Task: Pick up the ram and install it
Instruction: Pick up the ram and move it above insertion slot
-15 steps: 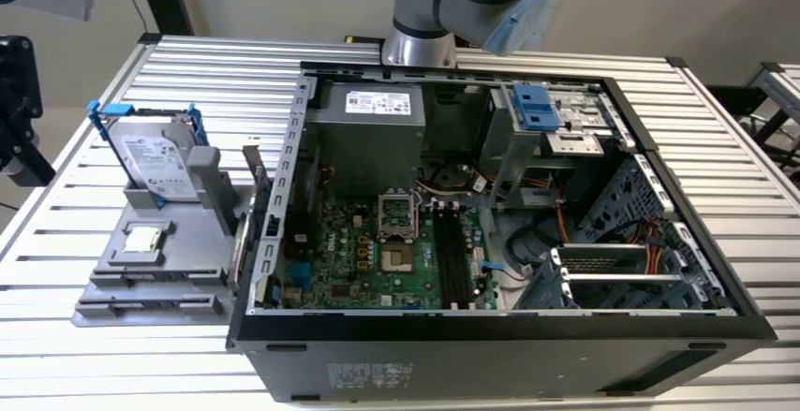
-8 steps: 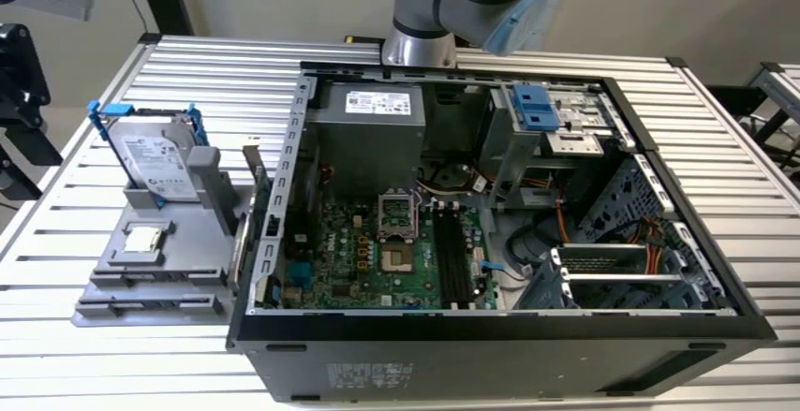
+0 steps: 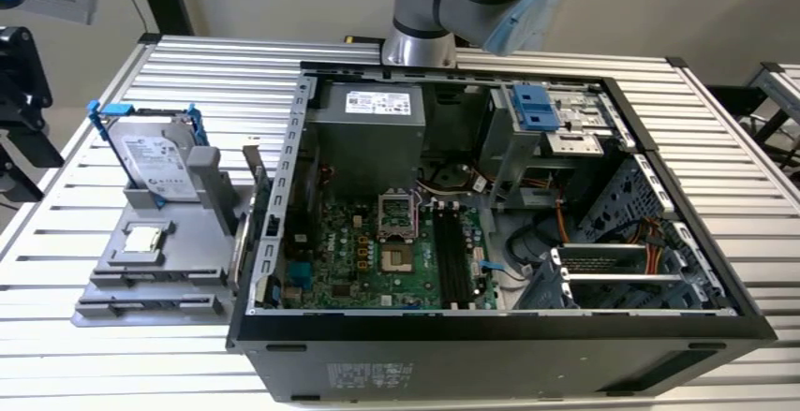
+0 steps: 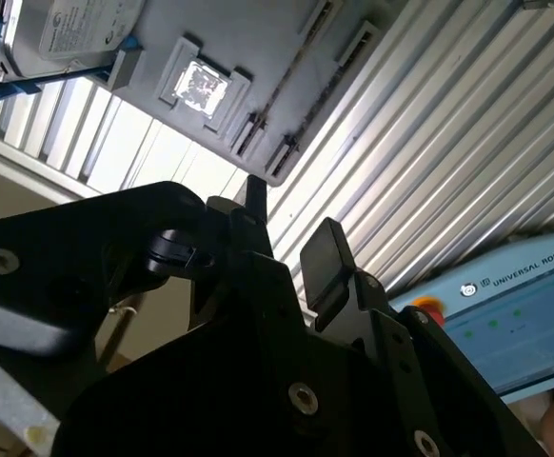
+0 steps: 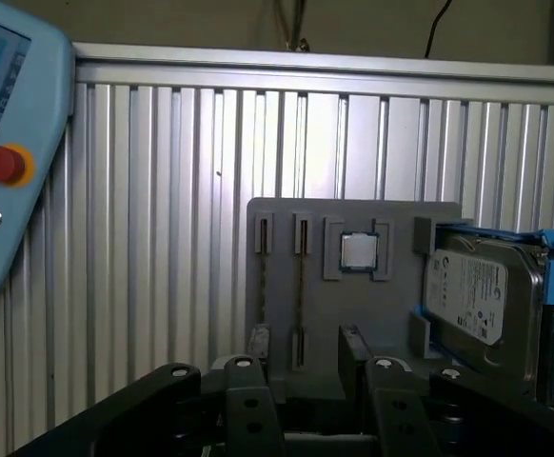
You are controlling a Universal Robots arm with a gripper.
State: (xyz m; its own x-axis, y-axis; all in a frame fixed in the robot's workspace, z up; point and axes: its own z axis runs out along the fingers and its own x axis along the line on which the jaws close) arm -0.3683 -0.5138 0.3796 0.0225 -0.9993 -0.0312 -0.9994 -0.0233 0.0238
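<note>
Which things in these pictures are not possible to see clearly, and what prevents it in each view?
- Thin, long ram stick: in the first wrist view it stands edge-on in the flat grey holder tray, so its faces and chips are hidden.
- Long black motherboard slots: in the exterior view they are too small to judge their latches.
- Grey robot arm: the exterior view's top edge cuts it off.
- Tray's near end: the open black pincer covers it.

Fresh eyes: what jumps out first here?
The open computer case with its green motherboard sits in the middle of the exterior view. On that view's left, a grey holder carries an upright hard drive and a processor chip. In the first wrist view the open gripper faces that holder.
</note>
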